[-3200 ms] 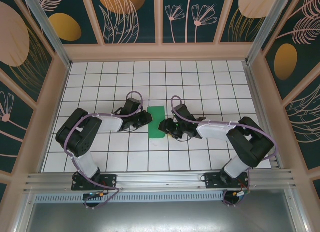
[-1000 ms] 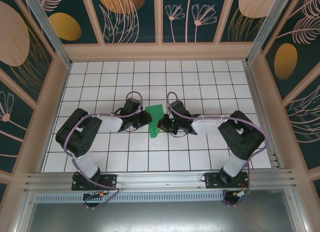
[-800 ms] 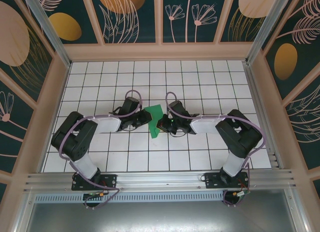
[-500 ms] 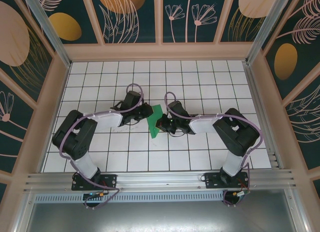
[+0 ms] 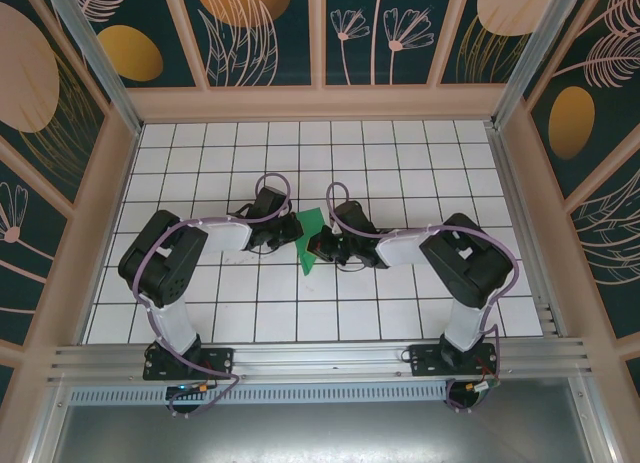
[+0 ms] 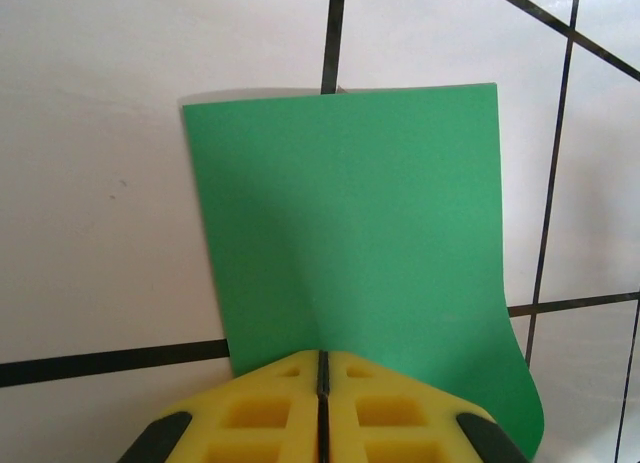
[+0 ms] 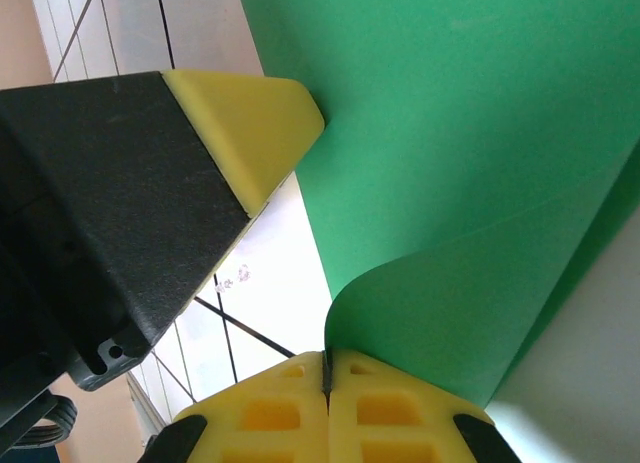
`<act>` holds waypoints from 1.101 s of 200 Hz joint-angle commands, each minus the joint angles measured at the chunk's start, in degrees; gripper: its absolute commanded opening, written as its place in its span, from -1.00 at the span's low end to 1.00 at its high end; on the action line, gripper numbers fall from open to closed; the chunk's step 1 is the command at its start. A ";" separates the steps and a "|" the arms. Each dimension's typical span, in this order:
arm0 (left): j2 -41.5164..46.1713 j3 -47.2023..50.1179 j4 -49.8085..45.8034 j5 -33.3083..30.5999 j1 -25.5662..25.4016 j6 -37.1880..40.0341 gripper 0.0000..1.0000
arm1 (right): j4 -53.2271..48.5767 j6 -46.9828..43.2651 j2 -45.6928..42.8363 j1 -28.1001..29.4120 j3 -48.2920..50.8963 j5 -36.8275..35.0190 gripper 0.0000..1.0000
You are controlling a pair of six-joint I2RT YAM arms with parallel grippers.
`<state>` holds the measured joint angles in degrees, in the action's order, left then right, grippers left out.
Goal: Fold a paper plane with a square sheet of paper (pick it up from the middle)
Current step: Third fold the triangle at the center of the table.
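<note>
At table centre, the square sheet of paper [image 5: 311, 239] is sitting bowed, the right gripper [image 7: 325, 359] pinching its curled 3 o'clock edge, the left gripper [image 6: 320, 357] pressing its pads together at 9 o'clock

Curled, half-folded green paper sheet [image 5: 308, 255]

Robot test cell, probably inside a lab or data-collection studio, though too closed-in to tell for sure. Boxed from 9 o'clock through 12 to 3 by wall panels [image 5: 260, 33] printed with teal-and-gold leaf motifs in pale wooden frames. Floored with a white grid-tiled table [image 5: 400, 153]. Edged at 6 o'clock by an aluminium rail [image 5: 320, 359], with the left arm base [image 5: 185, 361] and right arm base [image 5: 450, 361] bolted on.
</note>
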<state>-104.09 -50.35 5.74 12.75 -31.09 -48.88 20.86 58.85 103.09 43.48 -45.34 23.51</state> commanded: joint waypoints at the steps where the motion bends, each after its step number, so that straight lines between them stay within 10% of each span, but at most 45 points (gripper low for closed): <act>1: -1.53 -0.87 -1.69 -0.27 -0.12 1.27 -0.78 | 2.50 -1.27 1.22 -0.24 -1.27 0.66 -0.97; 220: -1.90 0.60 -0.73 1.05 -0.11 1.21 -0.79 | 3.40 -0.94 6.03 -0.39 -3.69 -2.24 -0.97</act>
<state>-104.22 -50.37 5.91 13.02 -31.07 -48.47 23.22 58.85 107.90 43.48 -47.66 22.48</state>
